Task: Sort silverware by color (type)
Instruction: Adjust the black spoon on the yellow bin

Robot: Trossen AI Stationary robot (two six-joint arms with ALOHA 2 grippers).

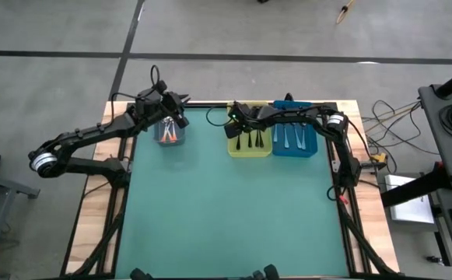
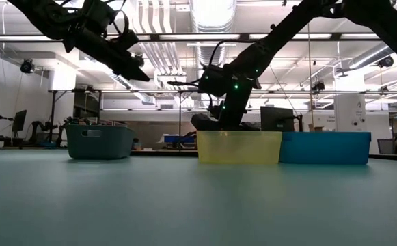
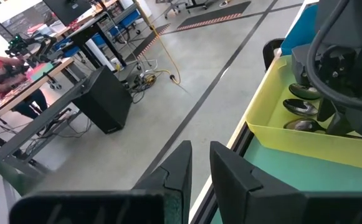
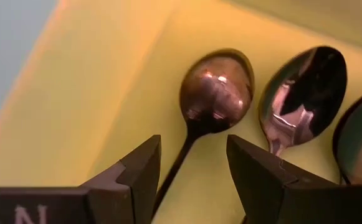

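The right gripper (image 4: 190, 180) is down inside the yellow bin (image 1: 249, 150), its fingers (image 4: 134, 171) standing apart with nothing between the pads; a dark-handled spoon (image 4: 215, 93) lies on the bin floor just ahead of them, its thin handle running back into the gap. Beside it lie two more spoon bowls (image 4: 305, 93), close together. In the high view these black-handled spoons (image 1: 250, 140) lie side by side with their long axes running near-to-far on the table, bowls toward the far rim and handles pointing toward the near edge. The pale-handled spoons (image 1: 292, 138) lie the same way in the blue bin (image 1: 296, 148), just to the right of the yellow one.

The left gripper (image 3: 199, 177) hangs above the grey bin (image 1: 169, 134) at the far left of the mat, its fingers (image 3: 177, 168) nearly together with only a slit between them and nothing held. That bin holds orange-handled spoons (image 1: 171, 136) (their lie is hard to read from above, so I would not say which way they point).

My judgement: this is the picking-up step for a black spoon, with every spoon that shows already binned. The next move calls for closing the right gripper on the handle.
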